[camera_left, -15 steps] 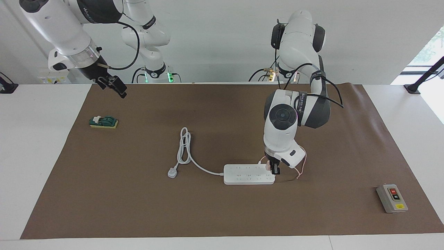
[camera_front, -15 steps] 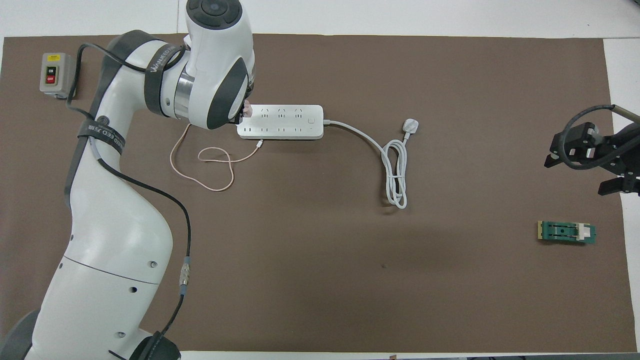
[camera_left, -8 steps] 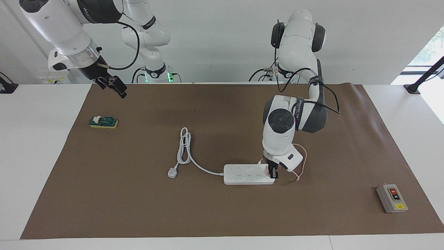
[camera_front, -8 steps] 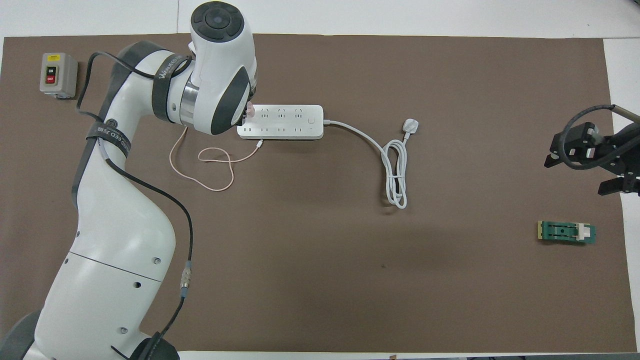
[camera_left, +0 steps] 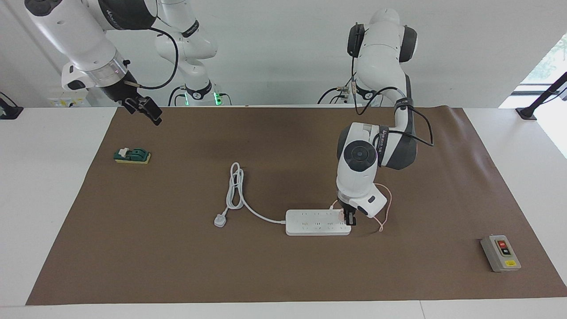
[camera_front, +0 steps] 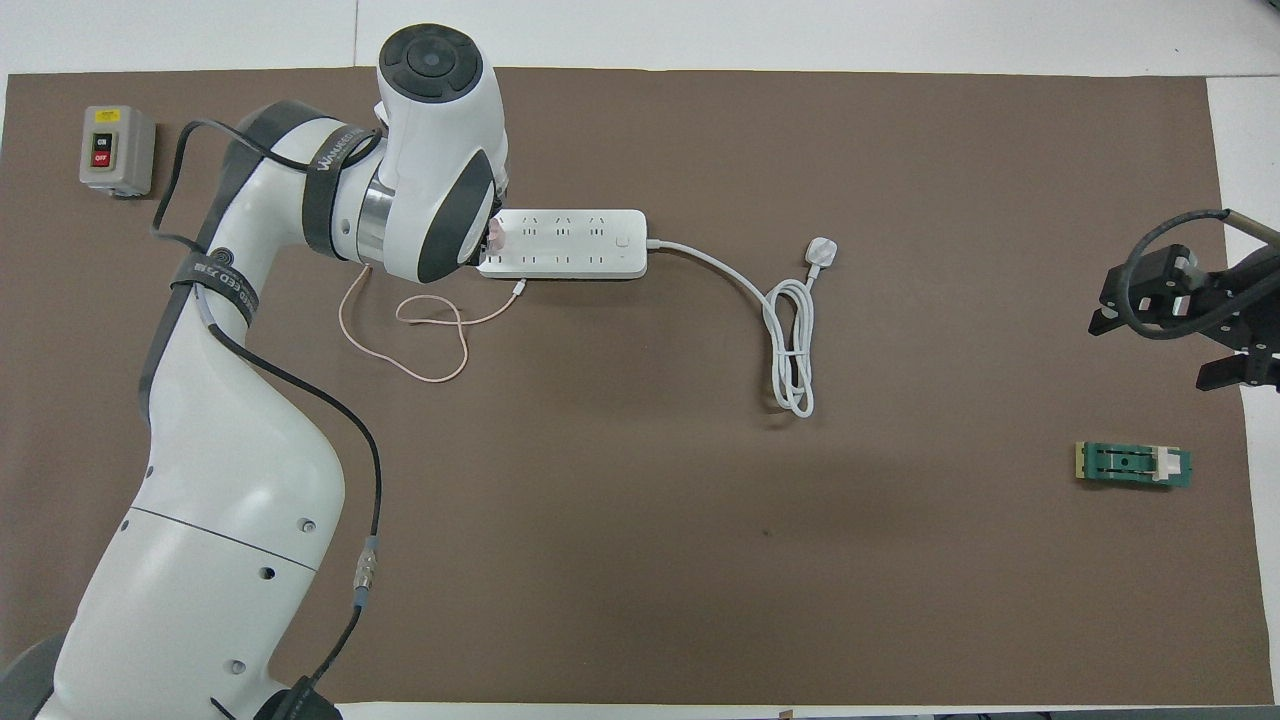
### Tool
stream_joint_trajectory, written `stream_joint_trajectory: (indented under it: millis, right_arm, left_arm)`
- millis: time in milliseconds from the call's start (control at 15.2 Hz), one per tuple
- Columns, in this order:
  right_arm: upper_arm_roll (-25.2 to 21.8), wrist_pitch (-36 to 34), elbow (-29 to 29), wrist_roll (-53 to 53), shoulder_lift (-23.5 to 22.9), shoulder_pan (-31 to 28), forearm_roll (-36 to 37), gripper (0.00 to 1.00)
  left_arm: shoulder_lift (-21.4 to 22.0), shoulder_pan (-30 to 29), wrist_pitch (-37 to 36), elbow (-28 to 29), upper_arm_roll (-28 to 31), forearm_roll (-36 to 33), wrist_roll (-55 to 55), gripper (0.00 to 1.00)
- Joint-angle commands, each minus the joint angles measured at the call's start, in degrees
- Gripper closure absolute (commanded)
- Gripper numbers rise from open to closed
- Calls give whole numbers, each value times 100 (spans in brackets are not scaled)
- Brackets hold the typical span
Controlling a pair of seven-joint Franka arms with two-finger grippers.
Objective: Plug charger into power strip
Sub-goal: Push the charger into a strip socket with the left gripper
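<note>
The white power strip lies flat on the brown mat; it also shows in the overhead view. My left gripper is shut on the pale-pink charger and holds it down on the strip's end toward the left arm's end of the table. Only a bit of the charger shows from overhead, under the left wrist. I cannot tell whether its pins are in a socket. Its thin pink cable loops on the mat nearer to the robots. My right gripper waits open over the mat's edge.
The strip's thick white cord and three-pin plug lie toward the right arm's end. A grey box with red and black buttons sits at the mat's corner. A small green and yellow block lies below the right gripper.
My left gripper has shifted a little over the strip's end with the charger and sits slightly lower. The right arm has not moved.
</note>
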State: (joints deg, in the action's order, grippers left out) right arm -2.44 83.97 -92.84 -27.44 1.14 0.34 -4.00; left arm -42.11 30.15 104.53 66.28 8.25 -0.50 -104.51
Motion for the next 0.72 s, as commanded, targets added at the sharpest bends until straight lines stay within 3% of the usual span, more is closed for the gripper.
stream_joint_trajectory:
  millis: [0, 657]
  right_arm:
    - [60, -56, -15, 116, 53, -87, 22, 0]
    - [60, -56, -15, 107, 53, -87, 22, 0]
  left_arm:
    - [221, 79, 129, 351, 54, -100, 62, 100]
    - [317, 114, 102, 614, 28, -91, 88, 100]
